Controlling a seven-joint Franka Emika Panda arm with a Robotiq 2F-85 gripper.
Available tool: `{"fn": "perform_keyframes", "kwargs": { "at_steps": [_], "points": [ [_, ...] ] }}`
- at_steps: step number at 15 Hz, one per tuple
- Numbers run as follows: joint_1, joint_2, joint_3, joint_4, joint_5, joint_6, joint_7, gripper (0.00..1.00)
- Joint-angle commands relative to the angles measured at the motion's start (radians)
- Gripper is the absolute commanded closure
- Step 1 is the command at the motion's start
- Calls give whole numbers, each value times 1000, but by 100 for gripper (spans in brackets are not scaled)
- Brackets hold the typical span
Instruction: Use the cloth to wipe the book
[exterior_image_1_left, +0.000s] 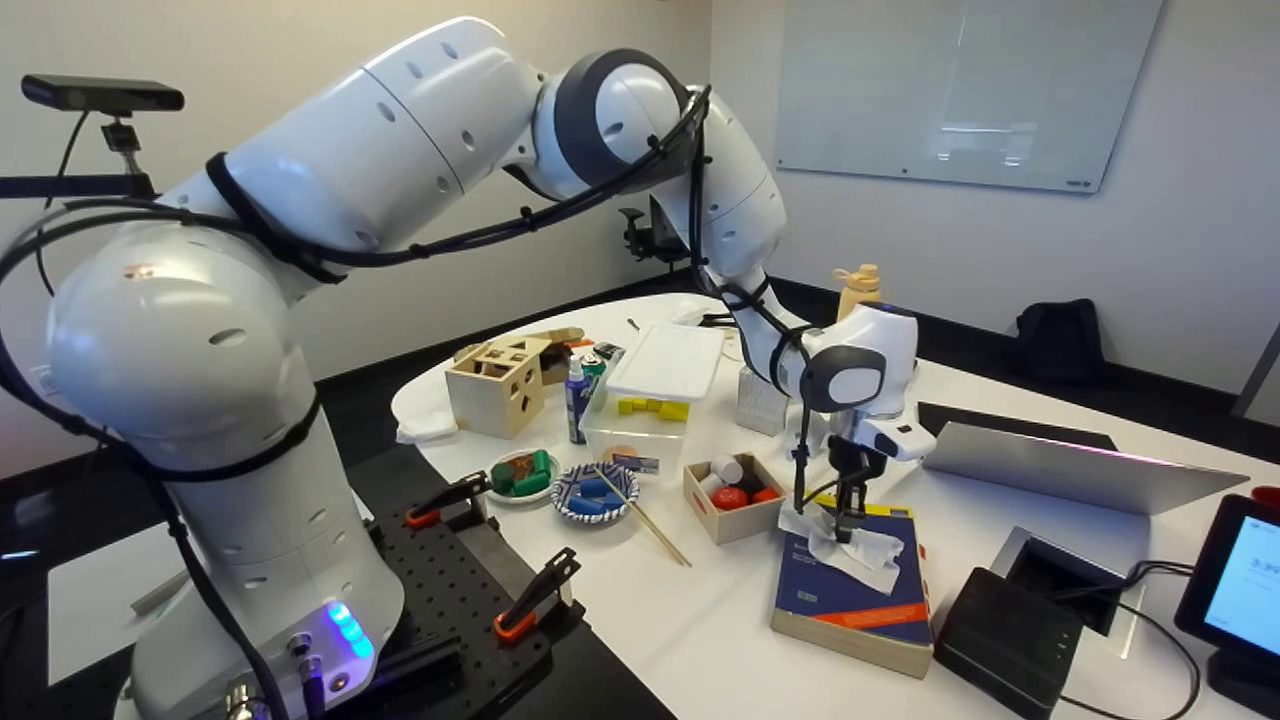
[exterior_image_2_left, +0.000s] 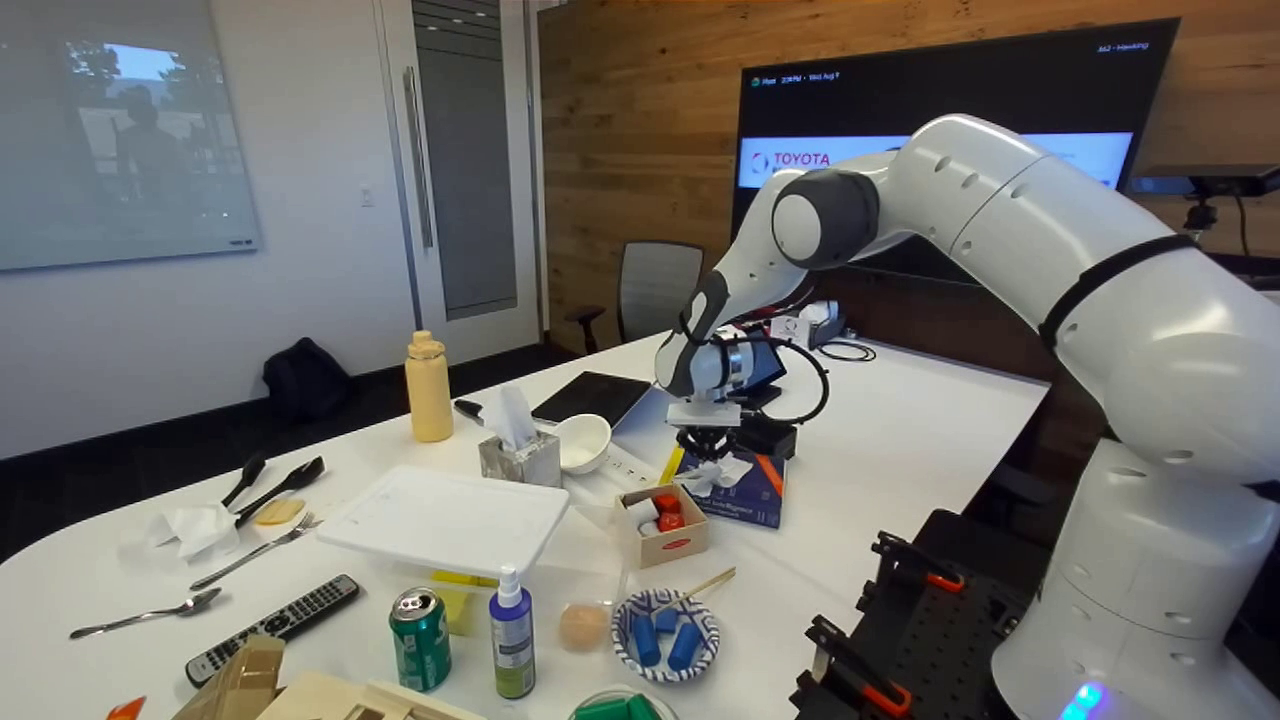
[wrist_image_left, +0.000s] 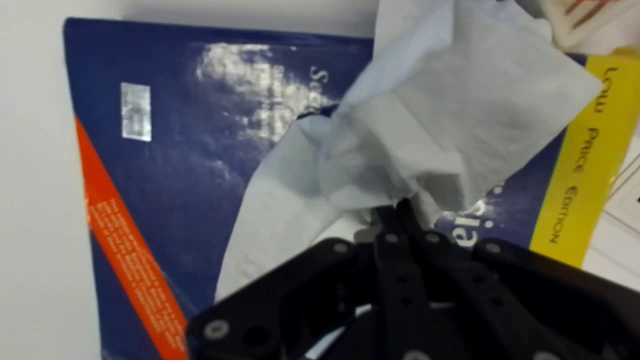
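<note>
Entries run left to right, as an exterior view sets them out.

Shape-sorter box (exterior_image_1_left: 495, 395): far left. Set well apart from my work, presumably to leave room.

Patterned bowl (exterior_image_1_left: 560, 492): left of middle. Corrals blue blocks (exterior_image_1_left: 590, 506); its rim props a pair of chopsticks (exterior_image_1_left: 655, 530).

Clear tub (exterior_image_1_left: 610, 440): far. White lid (exterior_image_1_left: 668, 362) rests across its top; yellow blocks (exterior_image_1_left: 672, 410) show within.

Open wooden box (exterior_image_1_left: 745, 522): middle. Walls pen in red and white pieces (exterior_image_1_left: 730, 498); near enough to my strokes, I judge, to be nudged.

My gripper (exterior_image_1_left: 846, 530): just right of that box, pointing down. In the wrist view its fingers (wrist_image_left: 387, 222) are drawn together on gathered cloth (wrist_image_left: 425, 145), pinched away from its visible corners so that loose folds can, I judge, do the wiping.

The cloth: white, thin, creased. Spread on the book (exterior_image_1_left: 825, 585), one end past the left edge. Pressure: I cannot tell.

The book: flat on the table (exterior_image_1_left: 660, 620), face up beneath cloth and gripper, which offers its cover to the strokes. Unclamped; looks thick enough to resist light dragging, though it may slide.

Black device (exterior_image_1_left: 1010, 640): near right, just beside the book; might act as a stop.
</note>
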Motion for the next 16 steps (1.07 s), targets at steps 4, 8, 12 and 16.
{"fn": "perform_keyframes", "kwargs": {
  "at_steps": [4,8,12,16],
  "points": [
    [11,71,49,112,41,4,19,100],
    [9,124,25,197,48,25,67,100],
    [5,154,-19,228,33,76,134,100],
    [2,126,-72,171,18,74,171,100]
  ]
}}
